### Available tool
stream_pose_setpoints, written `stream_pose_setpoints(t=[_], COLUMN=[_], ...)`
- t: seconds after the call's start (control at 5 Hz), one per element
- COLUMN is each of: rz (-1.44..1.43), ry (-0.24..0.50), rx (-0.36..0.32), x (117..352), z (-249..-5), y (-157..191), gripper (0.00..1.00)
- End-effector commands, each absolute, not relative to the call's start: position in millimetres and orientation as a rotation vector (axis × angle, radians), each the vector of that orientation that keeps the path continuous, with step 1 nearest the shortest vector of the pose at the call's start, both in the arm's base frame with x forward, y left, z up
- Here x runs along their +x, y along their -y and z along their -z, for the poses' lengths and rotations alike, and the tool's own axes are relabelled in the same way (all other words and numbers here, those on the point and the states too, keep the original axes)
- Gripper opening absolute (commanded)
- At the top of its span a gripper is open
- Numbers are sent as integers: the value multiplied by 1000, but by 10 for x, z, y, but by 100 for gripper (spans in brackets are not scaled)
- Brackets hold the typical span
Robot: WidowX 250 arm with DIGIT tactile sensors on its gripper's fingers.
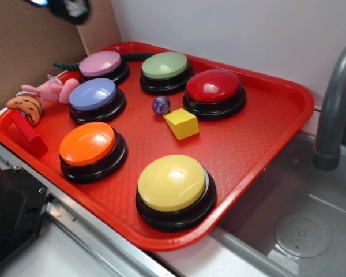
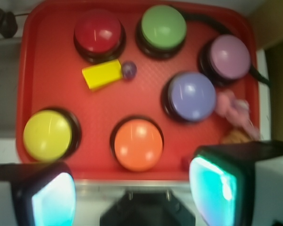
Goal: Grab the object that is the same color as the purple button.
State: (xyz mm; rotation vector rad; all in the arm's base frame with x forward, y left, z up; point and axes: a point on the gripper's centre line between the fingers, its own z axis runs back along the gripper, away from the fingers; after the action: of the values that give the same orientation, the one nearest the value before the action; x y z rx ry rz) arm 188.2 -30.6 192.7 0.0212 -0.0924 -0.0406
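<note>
A small glossy dark-purple marbled ball (image 1: 160,104) lies on the red tray (image 1: 259,144), just behind the yellow wedge block (image 1: 181,123); in the wrist view the ball (image 2: 129,70) sits right of the block (image 2: 102,74). The purple button (image 1: 93,95), a bluish-lavender dome on a black base, stands to the ball's left and also shows in the wrist view (image 2: 193,96). My gripper (image 2: 132,197) is open and empty, high above the tray's near edge, far from the ball. Only a dark bit of it (image 1: 69,8) shows at the exterior view's top.
The tray also holds pink-mauve (image 1: 101,63), green (image 1: 165,66), red (image 1: 213,86), orange (image 1: 87,144) and yellow (image 1: 172,182) dome buttons. Plush toys (image 1: 43,95) lie at the tray's left edge. A grey faucet (image 1: 334,109) and sink (image 1: 294,219) are to the right.
</note>
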Motion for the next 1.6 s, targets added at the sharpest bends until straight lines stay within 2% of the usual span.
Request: stream_pose_setpoints(t=[0.0,0.2,0.6,1.0,1.4], rz=[6,-7,-62,-79,-56], ry=[119,133,80,78,84], rx=[28,29,13,32,-1], x=[2495,2625,2716,2719,2711], z=[-1391,-1178,-767,-584,-430], y=[248,172,70,56,37], gripper=[100,100,100,100,100])
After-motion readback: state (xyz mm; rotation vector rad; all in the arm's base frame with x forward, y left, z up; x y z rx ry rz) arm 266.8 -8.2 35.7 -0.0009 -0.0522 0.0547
